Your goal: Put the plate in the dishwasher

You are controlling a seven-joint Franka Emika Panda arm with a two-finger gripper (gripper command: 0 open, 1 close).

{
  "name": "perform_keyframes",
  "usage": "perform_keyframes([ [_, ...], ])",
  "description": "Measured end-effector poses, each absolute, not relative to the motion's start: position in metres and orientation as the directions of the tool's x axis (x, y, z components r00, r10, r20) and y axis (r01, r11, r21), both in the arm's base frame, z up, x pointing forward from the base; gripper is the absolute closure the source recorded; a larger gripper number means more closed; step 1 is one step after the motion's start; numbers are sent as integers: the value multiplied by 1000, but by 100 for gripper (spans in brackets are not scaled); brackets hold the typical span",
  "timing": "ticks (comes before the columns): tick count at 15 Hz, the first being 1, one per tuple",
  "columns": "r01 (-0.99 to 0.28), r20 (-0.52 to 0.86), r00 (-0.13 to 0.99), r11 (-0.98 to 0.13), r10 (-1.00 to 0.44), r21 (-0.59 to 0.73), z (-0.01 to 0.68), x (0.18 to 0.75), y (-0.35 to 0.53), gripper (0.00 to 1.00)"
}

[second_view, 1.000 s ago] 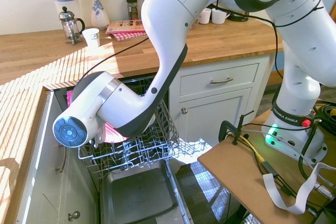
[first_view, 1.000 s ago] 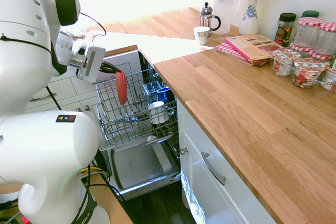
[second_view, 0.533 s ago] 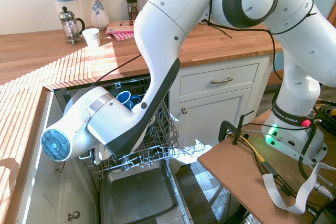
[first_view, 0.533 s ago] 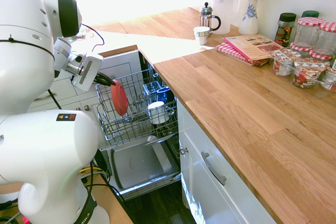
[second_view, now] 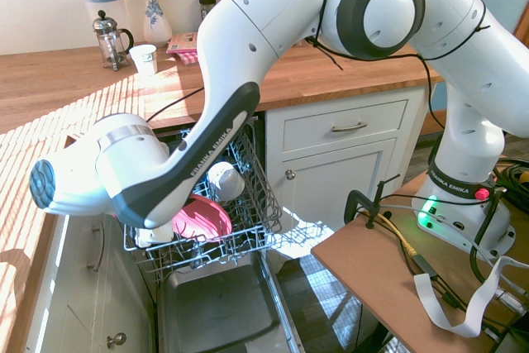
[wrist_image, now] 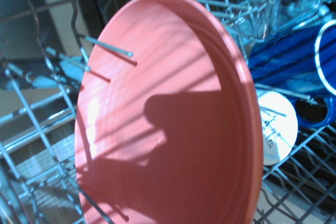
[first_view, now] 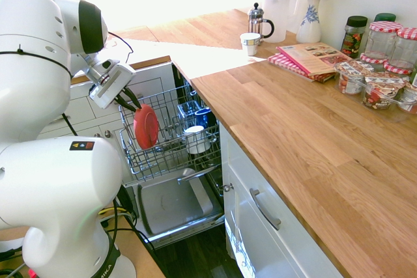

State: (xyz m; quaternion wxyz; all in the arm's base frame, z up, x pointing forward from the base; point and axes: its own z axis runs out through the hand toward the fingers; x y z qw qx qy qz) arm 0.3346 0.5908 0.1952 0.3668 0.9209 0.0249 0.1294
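The round coral-red plate (first_view: 146, 127) stands tilted on edge in the dishwasher's (first_view: 139, 162) wire rack.

Wooden worktop (first_view: 280, 122) and wire dishwasher rack (first_view: 153, 172), both carrying things.
From my exterior views I see the worktop bearing a French press (first_view: 255, 23), a patterned cup (first_view: 249, 45), a blue-lidded pitcher (first_view: 276, 17), a vase (first_view: 309, 23), books on a checked cloth, and jars (first_view: 401, 47) beside packs of small pots (first_view: 380, 90); in the rack I have the coral-red plate (first_view: 146, 127) standing tilted among the tines, near a white cup (first_view: 196, 141) and a blue mug (first_view: 205, 118).
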Motion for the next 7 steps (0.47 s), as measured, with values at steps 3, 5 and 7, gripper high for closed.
perform_keyframes([
  [3,-42,147,986,-735,79,677,233,367,583,0],
  [5,-60,127,991,-754,31,654,286,404,564,0],
  [7,-89,113,993,-790,-25,606,357,450,524,0],
])
